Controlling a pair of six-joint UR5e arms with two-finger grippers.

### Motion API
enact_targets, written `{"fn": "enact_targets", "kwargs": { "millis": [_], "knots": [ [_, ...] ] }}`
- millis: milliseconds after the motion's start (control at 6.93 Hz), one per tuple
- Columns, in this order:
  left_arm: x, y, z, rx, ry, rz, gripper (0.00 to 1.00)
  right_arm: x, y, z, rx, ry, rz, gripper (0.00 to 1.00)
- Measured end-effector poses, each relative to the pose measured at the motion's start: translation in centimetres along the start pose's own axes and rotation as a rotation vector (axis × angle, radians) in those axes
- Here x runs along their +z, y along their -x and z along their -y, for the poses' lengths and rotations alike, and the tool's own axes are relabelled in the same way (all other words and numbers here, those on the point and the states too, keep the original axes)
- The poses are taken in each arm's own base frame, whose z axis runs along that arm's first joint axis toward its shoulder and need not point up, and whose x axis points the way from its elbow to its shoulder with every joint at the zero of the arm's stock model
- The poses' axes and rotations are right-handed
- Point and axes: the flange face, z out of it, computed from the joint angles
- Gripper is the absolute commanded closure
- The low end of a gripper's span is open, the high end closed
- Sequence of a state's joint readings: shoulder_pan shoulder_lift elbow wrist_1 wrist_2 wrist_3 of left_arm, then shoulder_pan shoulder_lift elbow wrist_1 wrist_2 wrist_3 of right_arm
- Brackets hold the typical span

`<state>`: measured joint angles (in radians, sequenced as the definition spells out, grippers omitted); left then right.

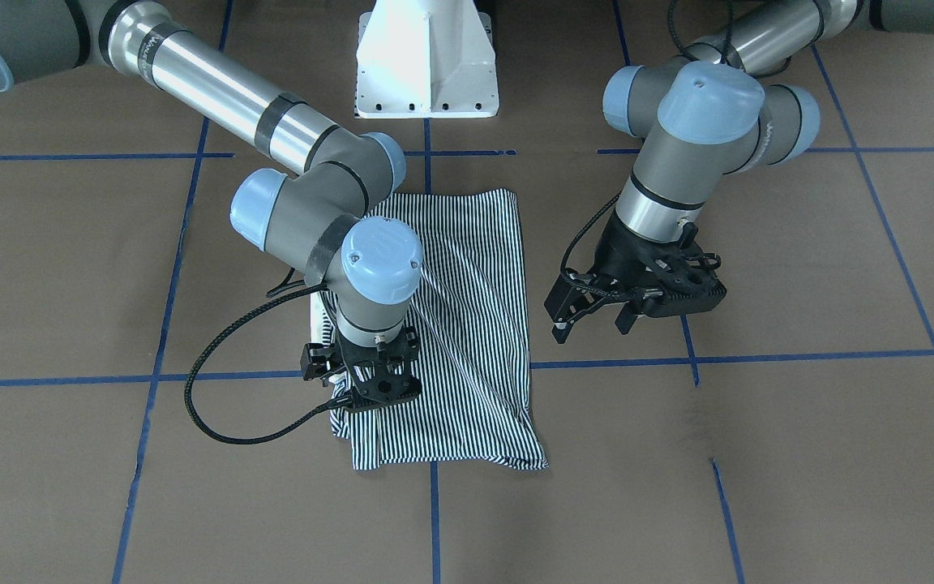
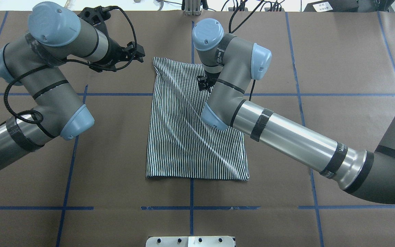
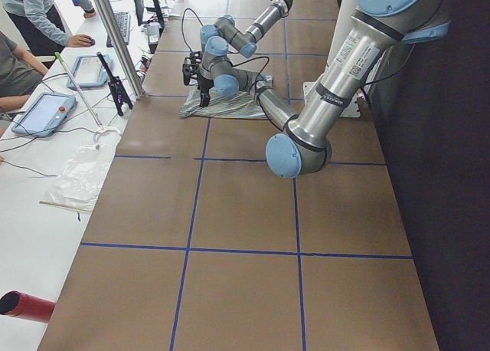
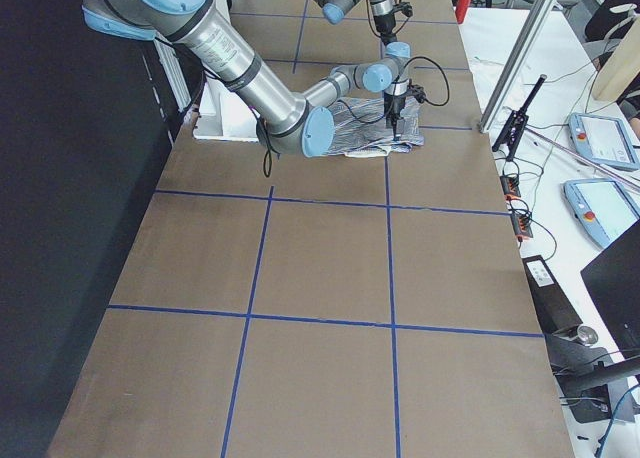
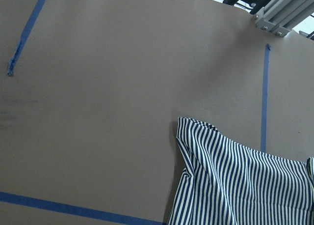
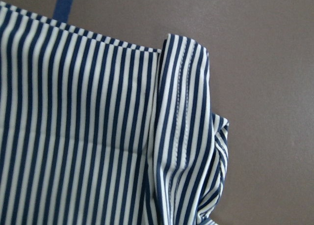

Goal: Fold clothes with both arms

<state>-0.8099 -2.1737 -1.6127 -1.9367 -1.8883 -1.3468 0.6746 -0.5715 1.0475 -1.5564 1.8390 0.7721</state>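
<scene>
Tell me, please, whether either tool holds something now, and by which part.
The left tool is open over bare table, holding nothing. The right tool is down on the navy-and-white striped shirt at its far edge; whether it grips cannot be told.

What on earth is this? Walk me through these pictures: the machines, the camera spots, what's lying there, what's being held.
Two jointed robot arms work at a brown table marked with blue tape. A striped shirt lies on it, already partly folded. Two pictures look down from above, one from behind the robot and one from opposite; two look along the table from its ends; two come from cameras on the wrists. The right gripper is down on the shirt's edge; whether it grips the cloth cannot be told. The left gripper hangs beside the shirt with its fingers open, holding nothing.
</scene>
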Motion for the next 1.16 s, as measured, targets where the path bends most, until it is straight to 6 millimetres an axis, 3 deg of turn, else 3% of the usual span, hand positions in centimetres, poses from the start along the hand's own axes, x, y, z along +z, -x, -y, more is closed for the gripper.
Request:
{"fn": "enact_targets", "kwargs": {
  "millis": [866, 1011, 1155],
  "knots": [
    [-0.1, -0.2, 0.0, 0.001, -0.001, -0.004, 0.00, 1.6, -2.0, -0.4, 0.014, 0.054, -0.058, 0.00],
    [-0.1, -0.3, 0.0, 0.002, -0.001, -0.006, 0.00, 1.6, -3.0, 0.1, 0.023, 0.053, -0.062, 0.00],
    [-0.1, -0.3, 0.0, 0.001, 0.001, -0.007, 0.00, 1.9, -5.2, 0.7, 0.028, 0.053, -0.073, 0.00]
  ]
}}
